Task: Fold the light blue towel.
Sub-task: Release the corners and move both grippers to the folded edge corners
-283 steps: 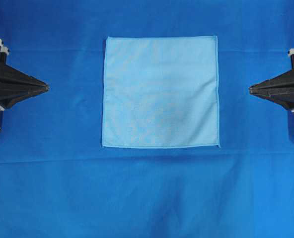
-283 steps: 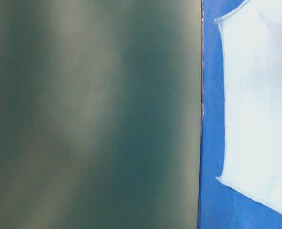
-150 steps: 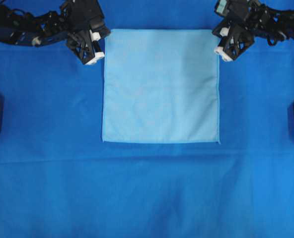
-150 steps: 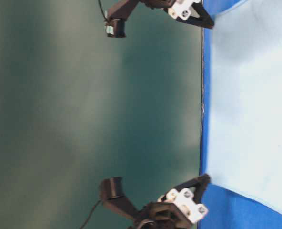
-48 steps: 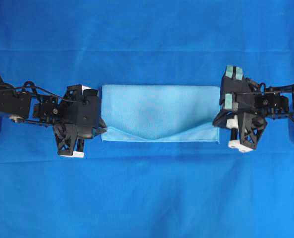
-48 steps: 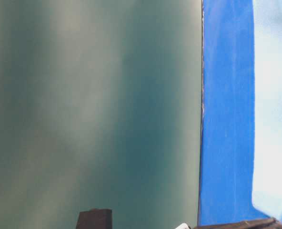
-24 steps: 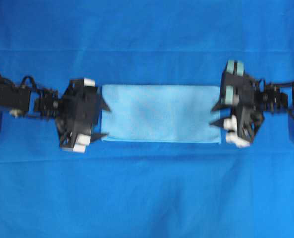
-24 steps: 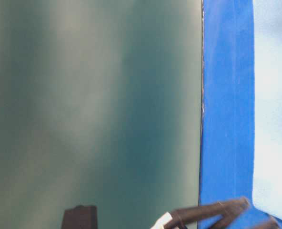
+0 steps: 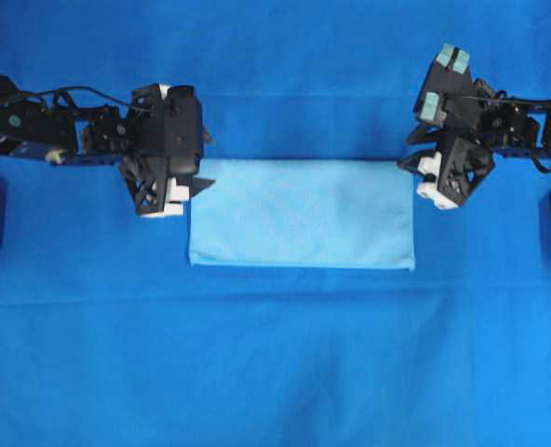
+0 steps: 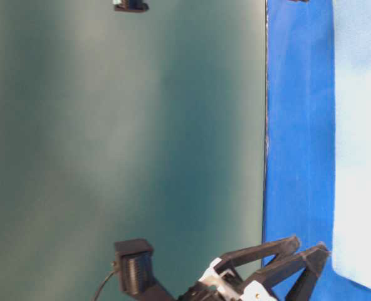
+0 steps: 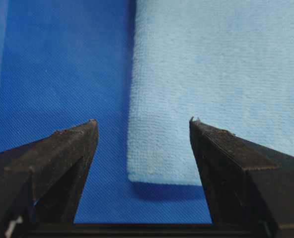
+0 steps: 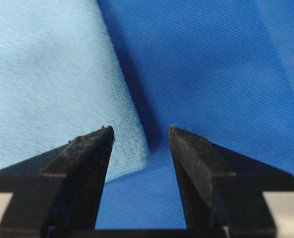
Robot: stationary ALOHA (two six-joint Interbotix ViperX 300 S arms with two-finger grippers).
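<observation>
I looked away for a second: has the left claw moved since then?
Yes. In the overhead view the left claw has gone up the picture, from the light blue towel's lower left corner to its upper left corner.

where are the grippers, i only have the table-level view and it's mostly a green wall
Observer: In the overhead view the left gripper sits at the far left corner of the light blue towel, and the right gripper at the far right corner.
Operator: is the towel folded or flat
Observer: Overhead, it lies as a wide rectangle folded in half on the royal-blue cloth.
Operator: left jaws holding anything
Observer: No. The left wrist view shows open jaws with the towel corner lying flat between the fingertips.
Operator: and the right
Observer: Same: open jaws, with the towel corner lying between them.
</observation>
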